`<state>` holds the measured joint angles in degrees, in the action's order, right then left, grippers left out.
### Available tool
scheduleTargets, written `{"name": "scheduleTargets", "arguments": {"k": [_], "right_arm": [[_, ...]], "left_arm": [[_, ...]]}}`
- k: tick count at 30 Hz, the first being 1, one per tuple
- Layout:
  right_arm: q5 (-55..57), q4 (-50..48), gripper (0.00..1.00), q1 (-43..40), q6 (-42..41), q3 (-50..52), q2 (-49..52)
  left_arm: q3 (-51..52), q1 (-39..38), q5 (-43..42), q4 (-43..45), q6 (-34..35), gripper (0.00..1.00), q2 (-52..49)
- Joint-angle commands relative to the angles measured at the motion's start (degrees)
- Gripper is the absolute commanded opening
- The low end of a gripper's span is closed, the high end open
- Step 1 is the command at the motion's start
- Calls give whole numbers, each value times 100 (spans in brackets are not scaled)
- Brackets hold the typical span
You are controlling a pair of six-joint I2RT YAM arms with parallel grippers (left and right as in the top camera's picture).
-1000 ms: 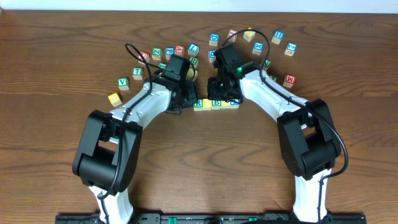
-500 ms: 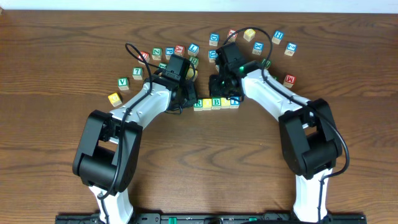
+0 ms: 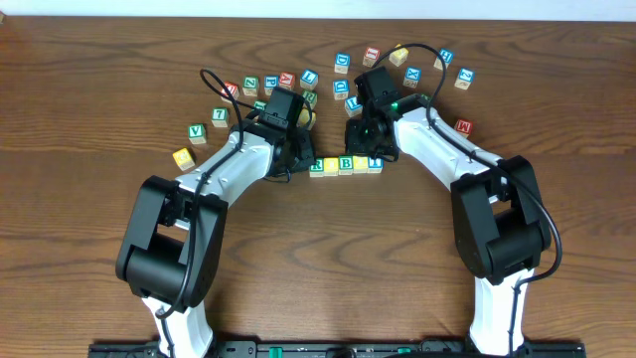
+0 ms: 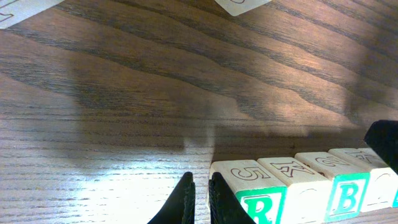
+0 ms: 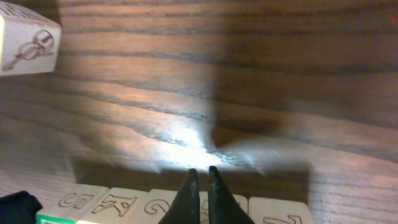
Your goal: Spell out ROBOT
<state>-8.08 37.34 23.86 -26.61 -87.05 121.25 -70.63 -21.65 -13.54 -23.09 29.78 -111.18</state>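
Five cubes stand in a row at mid-table: green R (image 3: 316, 167), yellow (image 3: 331, 165), green B (image 3: 346, 164), yellow (image 3: 361, 164) and blue T (image 3: 375, 161). My left gripper (image 3: 301, 159) is shut and empty, low at the row's left end. In the left wrist view its fingertips (image 4: 201, 177) sit right beside the R cube (image 4: 261, 208), with the B cube (image 4: 348, 198) further along. My right gripper (image 3: 366, 145) is shut and empty, just behind the row. In the right wrist view its fingertips (image 5: 203, 170) hang just behind the cubes.
Several loose letter cubes lie scattered behind both arms, such as a blue one (image 3: 342, 64), a red W (image 3: 462, 127), a green V (image 3: 196, 132) and a yellow cube (image 3: 182, 157). One loose cube (image 5: 28, 37) shows at the upper left of the right wrist view.
My right gripper has moved right along the row, toward its right end, and the blue T cube now shows uncovered there. The left arm has not moved.
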Motion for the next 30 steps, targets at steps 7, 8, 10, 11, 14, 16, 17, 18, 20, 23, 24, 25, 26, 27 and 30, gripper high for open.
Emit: {"name": "scheduleTargets", "arguments": {"k": [7,8,10,11,14,16,17,18,20,23,24,25,26,27,30], "right_arm": [[66,109,1,24,-76,-48,-17],[66,109,1,24,-76,-48,-17],[66,122,1,24,-76,-48,-17],[66,127,1,24,-76,-48,-17],[66,149,1,24,-74,-48,-17],[63,149,1,24,-74,-48,-17],[66,149,1,24,-74,-48,-17],[63,146,1,24,-74,-48,-17],[63,146,1,24,-76,-48,-17],[63,168,1,24,-76,-48,-17],[63,168,1,24,-76,-48,-17],[63,168,1,24,-76,-48,-17],[63,168,1,24,-76,-48,-17],[63,168,1,24,-76,-48,-17],[63,168,1,24,-76,-48,-17]], "left_arm": [[24,-2,72,-15,-33,10,-55],[24,-4,72,-17,-33,10,-55],[24,-2,72,-17,-33,10,-55],[24,-4,72,-15,-33,10,-55],[24,-2,72,-15,-35,10,-55],[24,-4,72,-15,-35,10,-55],[24,-4,72,-15,-33,10,-55],[24,-2,72,-15,-33,10,-55],[24,-4,72,-15,-35,10,-55],[24,-4,72,-15,-33,10,-55],[24,-4,72,-15,-35,10,-52],[24,-4,72,-15,-33,10,-52],[24,-2,72,-15,-33,10,-55],[24,-4,72,-17,-35,10,-55],[24,-4,72,-15,-35,10,-55]]}}
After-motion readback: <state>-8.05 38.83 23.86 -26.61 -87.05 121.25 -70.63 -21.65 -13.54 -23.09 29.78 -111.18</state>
